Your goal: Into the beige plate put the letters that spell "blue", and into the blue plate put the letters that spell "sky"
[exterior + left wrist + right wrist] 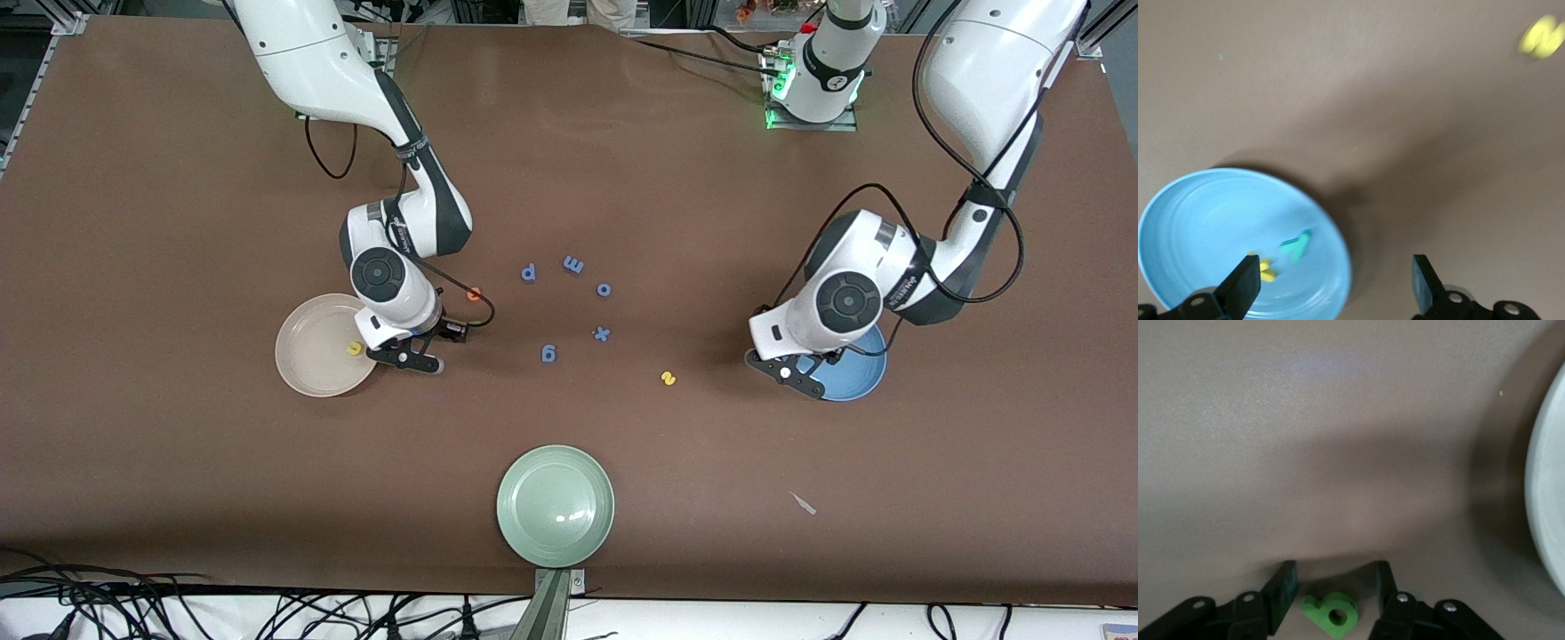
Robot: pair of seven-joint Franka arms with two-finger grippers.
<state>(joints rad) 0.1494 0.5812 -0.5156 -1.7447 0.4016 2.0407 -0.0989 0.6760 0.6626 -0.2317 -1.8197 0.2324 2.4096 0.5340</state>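
The blue plate (861, 373) (1205, 220) holds the teal y (1297, 245) and a yellow letter (1267, 271). My left gripper (794, 373) (1335, 263) hangs open and empty over that plate's rim. The yellow s (669, 379) (1541, 37) lies on the table between the blue plate and the blue letters. The beige plate (307, 356) (1548, 487) holds the yellow u (355, 348). Beside that plate my right gripper (404, 356) (1336, 570) stands open, low over the table. The green b (1331, 612) lies between its fingers with a gap on each side. The orange e (474, 292) lies close by.
Several all-blue letters lie mid-table: p (528, 272), m (573, 264), o (604, 289), x (602, 334), g (548, 354). A pale green plate (556, 505) sits near the front edge. A small pale scrap (803, 503) lies toward the left arm's end.
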